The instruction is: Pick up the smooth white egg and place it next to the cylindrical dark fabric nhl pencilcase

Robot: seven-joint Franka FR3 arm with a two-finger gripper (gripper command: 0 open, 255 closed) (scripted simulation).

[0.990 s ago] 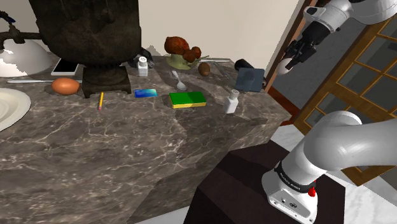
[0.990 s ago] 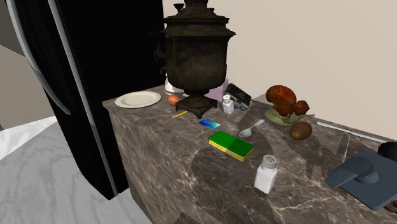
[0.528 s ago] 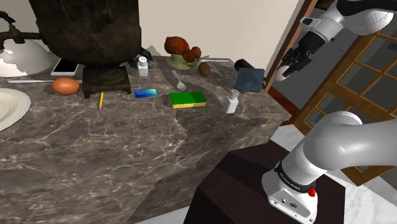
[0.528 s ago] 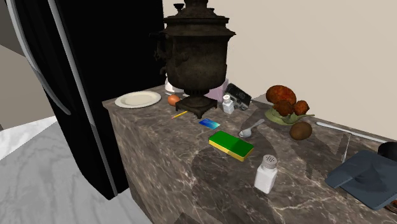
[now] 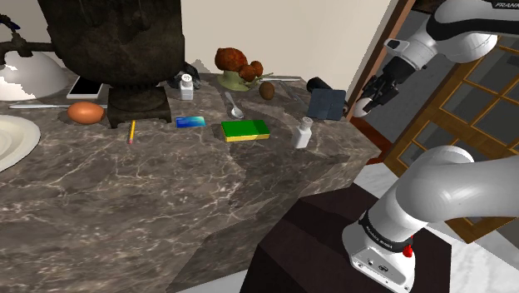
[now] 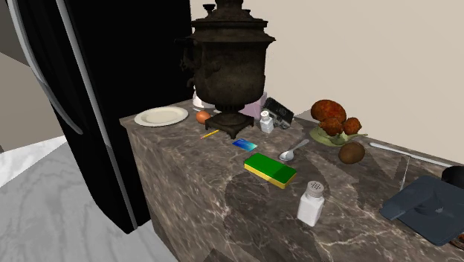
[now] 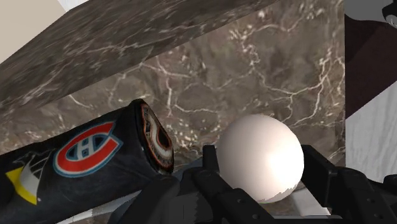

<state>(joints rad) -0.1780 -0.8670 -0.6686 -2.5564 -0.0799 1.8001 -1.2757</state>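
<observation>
While the white Franka arm reaches over the right end of the marble bench (image 5: 166,200) in the shoulder view, we see its black tool (image 5: 367,97) pinching the smooth white egg (image 5: 363,106) between both fingers. From the wrist camera, the egg (image 7: 259,157) sits clasped in the tool (image 7: 261,191), one finger (image 7: 210,170) on each side, with veined marble behind it. Just beside the egg lies the dark cylindrical pencilcase (image 7: 83,156), on its side, with a red, white and blue hockey crest on its cloth and a round emblem on its end cap. In the shoulder view the pencilcase (image 5: 316,84) rests at the bench's far right corner, next to a slate-blue folded item (image 5: 327,105), and the egg hangs just to their right, above the bench's edge. We cannot tell whether the egg touches anything beneath it. Further along the bench stand a white shaker (image 5: 303,132), a green and yellow sponge (image 5: 245,130), a spoon (image 5: 234,105), a brown egg (image 5: 86,112) and a tall dark urn (image 5: 125,50).
</observation>
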